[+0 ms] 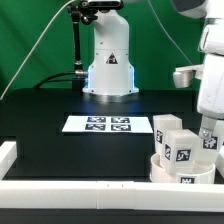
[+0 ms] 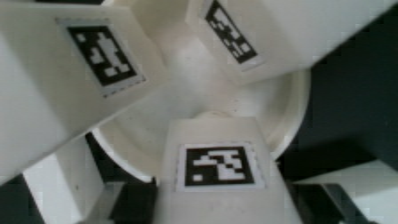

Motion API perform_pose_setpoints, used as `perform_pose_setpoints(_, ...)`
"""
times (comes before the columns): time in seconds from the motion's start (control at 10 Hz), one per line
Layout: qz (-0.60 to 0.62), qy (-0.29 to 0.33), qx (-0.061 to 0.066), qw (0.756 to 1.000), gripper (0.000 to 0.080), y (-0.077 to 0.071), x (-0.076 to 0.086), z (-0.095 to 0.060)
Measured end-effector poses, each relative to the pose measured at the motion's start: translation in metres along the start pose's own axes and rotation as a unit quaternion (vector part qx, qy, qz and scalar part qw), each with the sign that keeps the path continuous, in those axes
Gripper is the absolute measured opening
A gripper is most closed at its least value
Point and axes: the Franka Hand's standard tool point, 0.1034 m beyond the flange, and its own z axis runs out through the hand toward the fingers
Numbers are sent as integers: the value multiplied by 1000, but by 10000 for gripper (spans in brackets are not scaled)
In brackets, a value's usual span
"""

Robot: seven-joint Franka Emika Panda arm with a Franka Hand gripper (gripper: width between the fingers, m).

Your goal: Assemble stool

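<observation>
A robot gripper [image 1: 207,138] is clamped on a tagged white leg [image 1: 207,139] above the round seat [image 1: 170,168], at the near right of the black tabletop [image 1: 50,125]. Two more legs [image 1: 167,134] stand on the seat.

A black table [image 1: 40,140] carries everything in the scene. Flat on it, toward the middle, lies the marker board [image 1: 108,124], a thin white sheet with black-and-white tags. Beyond it, at the far side, the white robot base [image 1: 109,62] stands on the tabletop. White border rails [image 1: 70,187] lie along the near edge and turn back at the exterior view's left corner. At the near corner on the exterior view's right, just inside the rail, sits the round white seat [image 1: 178,170] of the stool, well apart from the marker board, with tagged legs [image 1: 168,133] rising from it.
</observation>
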Motion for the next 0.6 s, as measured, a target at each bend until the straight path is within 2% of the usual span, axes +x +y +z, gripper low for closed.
perform_pose_setpoints(0.5, 151, 0, 0, 988, 338, 1, 0, 0)
perform_pose_setpoints(0.6, 232, 13, 7, 973, 338, 1, -3, 0)
